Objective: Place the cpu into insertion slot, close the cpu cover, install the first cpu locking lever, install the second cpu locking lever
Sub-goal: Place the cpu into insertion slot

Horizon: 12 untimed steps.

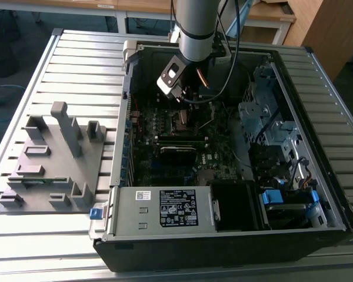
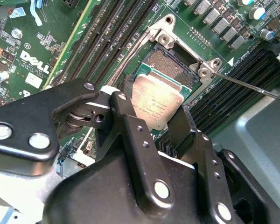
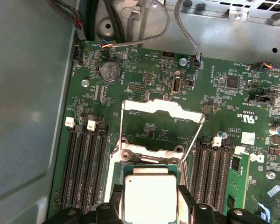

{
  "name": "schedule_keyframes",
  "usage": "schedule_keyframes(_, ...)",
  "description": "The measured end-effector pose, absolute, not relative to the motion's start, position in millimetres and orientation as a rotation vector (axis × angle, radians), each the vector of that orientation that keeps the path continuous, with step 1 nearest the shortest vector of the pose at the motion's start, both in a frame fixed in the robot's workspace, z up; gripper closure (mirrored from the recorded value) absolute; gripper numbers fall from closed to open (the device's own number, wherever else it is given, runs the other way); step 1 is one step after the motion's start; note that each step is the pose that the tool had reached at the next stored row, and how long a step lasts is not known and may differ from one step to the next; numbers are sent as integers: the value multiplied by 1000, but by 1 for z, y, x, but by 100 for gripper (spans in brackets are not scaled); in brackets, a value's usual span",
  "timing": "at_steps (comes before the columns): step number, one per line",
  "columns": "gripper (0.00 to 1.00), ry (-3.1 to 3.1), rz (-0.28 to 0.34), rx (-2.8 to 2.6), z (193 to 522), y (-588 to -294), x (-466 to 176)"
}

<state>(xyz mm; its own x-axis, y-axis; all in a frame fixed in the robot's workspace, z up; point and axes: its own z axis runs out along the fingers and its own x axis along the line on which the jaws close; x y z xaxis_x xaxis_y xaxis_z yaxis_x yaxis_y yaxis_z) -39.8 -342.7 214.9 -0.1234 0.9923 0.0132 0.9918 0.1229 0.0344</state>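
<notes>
My gripper [image 2: 151, 111] is shut on the cpu [image 2: 155, 103], a silvery square plate pinched at two opposite edges by the black fingers [image 3: 115, 205]. The cpu [image 3: 150, 196] hangs close over the insertion slot [image 2: 167, 65], whose dark pin field shows past its far edge; I cannot tell whether they touch. The cpu cover [image 3: 161, 108], a silvery frame with a big window, is swung open behind the slot. One thin wire locking lever [image 3: 192, 140] and another [image 3: 120, 133] stand unlatched beside it. In the exterior view the gripper [image 1: 179, 100] is low inside the open computer case.
Black memory slots [image 3: 86, 172] flank the socket on both sides. Cables [image 3: 144, 32] hang along the case wall beyond the board. A grey fixture block [image 1: 53, 158] sits on the table at the exterior view's left. The power supply [image 1: 176, 208] and drive cages [image 1: 265, 123] edge the board.
</notes>
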Motion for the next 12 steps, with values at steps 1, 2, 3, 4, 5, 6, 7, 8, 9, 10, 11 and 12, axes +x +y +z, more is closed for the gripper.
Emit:
schedule_keyframes(1, 46, 2343, 54, 2073, 215, -343, -40)
schedule_keyframes(2, 46, 2342, 54, 2074, 215, -343, -40)
schedule_keyframes(3, 46, 2340, 54, 2076, 215, -343, -40)
schedule_keyframes(4, 46, 2339, 54, 2077, 215, -343, -40)
schedule_keyframes(5, 46, 2338, 54, 2079, 215, -343, -40)
schedule_keyframes(6, 46, 2336, 54, 2080, 215, -343, -40)
schedule_keyframes(7, 46, 2335, 54, 2082, 215, -343, -40)
schedule_keyframes(8, 46, 2333, 54, 2083, 215, -343, -40)
schedule_keyframes(9, 46, 2332, 54, 2085, 215, -343, -40)
schedule_keyframes(10, 46, 2331, 54, 2086, 215, -343, -40)
schedule_keyframes(11, 46, 2329, 54, 2088, 215, -343, -40)
schedule_keyframes(12, 46, 2328, 54, 2089, 215, -343, -40)
